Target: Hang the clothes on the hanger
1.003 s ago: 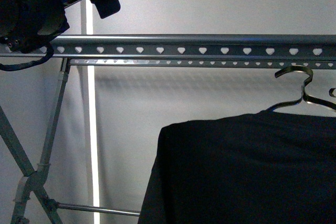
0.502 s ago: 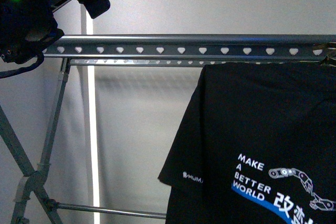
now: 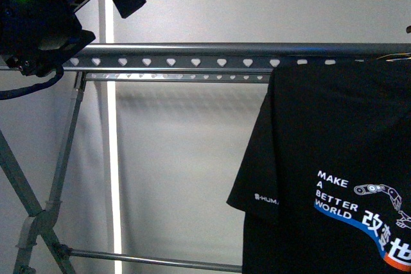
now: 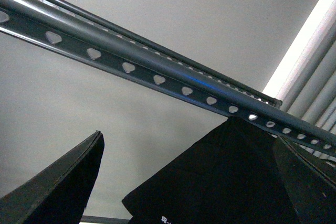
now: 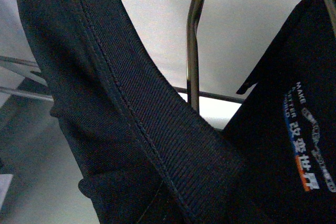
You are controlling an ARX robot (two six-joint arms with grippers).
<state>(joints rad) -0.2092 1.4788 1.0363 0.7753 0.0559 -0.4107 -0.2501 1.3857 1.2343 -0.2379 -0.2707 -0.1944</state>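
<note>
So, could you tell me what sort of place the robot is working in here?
Likely an indoor lab or demo room: a bare pale wall with a vertical light strip, and before it a grey metal drying rack with a black printed T-shirt at its top rail.

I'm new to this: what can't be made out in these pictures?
Front view: the T-shirt print runs off the right edge; its sleeve text is too small to read.
Front view: most of the shirt's hanger is out of sight; only a bit shows at the right edge.
Right wrist view: the right gripper is not seen; shirt fabric fills the picture beside a wire rod.
</note>
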